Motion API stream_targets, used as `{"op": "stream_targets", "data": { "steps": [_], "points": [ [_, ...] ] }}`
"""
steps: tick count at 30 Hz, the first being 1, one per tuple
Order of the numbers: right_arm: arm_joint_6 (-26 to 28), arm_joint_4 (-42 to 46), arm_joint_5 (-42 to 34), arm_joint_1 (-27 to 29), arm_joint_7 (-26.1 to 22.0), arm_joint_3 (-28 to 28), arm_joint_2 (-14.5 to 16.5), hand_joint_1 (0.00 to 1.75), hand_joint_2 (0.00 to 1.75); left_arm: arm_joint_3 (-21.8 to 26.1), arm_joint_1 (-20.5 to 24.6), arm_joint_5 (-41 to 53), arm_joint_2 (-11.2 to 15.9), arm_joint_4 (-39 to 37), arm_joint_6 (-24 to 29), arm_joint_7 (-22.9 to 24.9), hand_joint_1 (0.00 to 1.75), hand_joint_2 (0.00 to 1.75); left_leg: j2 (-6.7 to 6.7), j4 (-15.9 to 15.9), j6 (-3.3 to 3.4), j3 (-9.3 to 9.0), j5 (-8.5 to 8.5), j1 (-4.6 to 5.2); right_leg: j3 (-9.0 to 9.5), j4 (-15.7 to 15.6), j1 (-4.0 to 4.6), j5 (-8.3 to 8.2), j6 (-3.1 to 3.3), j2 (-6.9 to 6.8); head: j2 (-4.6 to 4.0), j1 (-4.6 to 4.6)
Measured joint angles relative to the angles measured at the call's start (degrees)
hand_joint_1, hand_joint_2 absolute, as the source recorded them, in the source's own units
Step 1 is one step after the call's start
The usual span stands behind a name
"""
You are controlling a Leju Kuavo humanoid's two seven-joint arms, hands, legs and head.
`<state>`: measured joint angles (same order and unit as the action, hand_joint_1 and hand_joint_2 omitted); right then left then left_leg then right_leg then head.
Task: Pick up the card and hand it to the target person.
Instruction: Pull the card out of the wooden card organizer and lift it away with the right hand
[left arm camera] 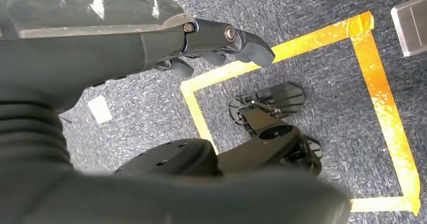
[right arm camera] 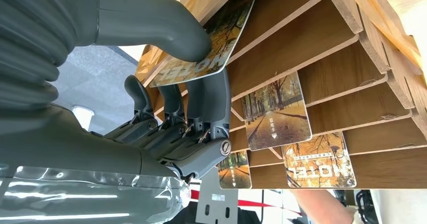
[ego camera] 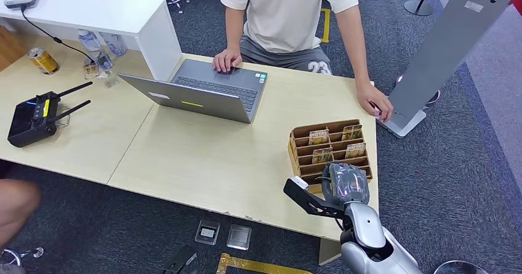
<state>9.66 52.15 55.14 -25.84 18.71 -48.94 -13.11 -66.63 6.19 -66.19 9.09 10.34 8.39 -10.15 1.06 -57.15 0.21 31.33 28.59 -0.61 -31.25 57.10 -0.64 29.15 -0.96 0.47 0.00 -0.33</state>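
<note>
1. Where the worktop (ego camera: 203, 157) meets its near edge, the right hand (ego camera: 346, 183) sits over the near rows of the card rack (ego camera: 300, 146), which stands close to that edge and to the worktop's right end.
2. Right hand: thumb (right arm camera: 166, 25) and fingers (right arm camera: 209, 100) pinch a card (right arm camera: 211, 43) by its end; the card's other end lies in a rack slot. Its printed face reads "HOTEL" over an autumn avenue picture.
3. Three more cards (right arm camera: 274, 113) stand in neighbouring slots, one marked "HOTEL"; the middle one carries small characters too fine to read.
4. Left hand (left arm camera: 221, 43): hangs over grey carpet, fingers curled, nothing in them. Yellow tape (left arm camera: 375, 83) marks a square on the floor beneath.
5. Person (ego camera: 289, 15) seated across the worktop, shirt printed "wassup", shorts numbered "23". One hand (ego camera: 227, 60) rests on the laptop (ego camera: 203, 92); the other hand (ego camera: 377, 103) rests at the worktop's right edge, just beyond the rack.
6. Open room: bare worktop lies between laptop and rack, and from laptop to the near edge.
7. Left portion: black controller (ego camera: 34, 119) with antennas, a can (ego camera: 43, 60), and bottles (ego camera: 98, 49) by the white counter (ego camera: 92, 9).
</note>
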Motion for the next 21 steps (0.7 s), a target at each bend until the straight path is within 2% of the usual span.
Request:
{"op": "stream_targets", "data": {
  "steps": [13,21],
  "points": [
    [-0.1,1.3,-0.8,-0.3,0.7,0.0,-0.2,1.36,1.75,0.2,-0.1,-1.6,0.4,0.0,-0.1,1.5,0.0,1.75,0.0,0.0,0.0,0.01,0.0,0.0,0.01,0.0,0.0,0.0,0.0,0.0,0.0,0.01],
    [-1.5,13.0,-2.6,-2.0,4.3,2.7,-3.1,1.36,1.75,0.5,-0.2,-1.9,0.6,0.0,0.1,1.6,0.0,1.75,-0.01,0.0,0.0,-0.01,-0.01,0.0,0.0,0.0,0.0,0.0,0.0,0.0,0.0,0.0]
  ]
}}
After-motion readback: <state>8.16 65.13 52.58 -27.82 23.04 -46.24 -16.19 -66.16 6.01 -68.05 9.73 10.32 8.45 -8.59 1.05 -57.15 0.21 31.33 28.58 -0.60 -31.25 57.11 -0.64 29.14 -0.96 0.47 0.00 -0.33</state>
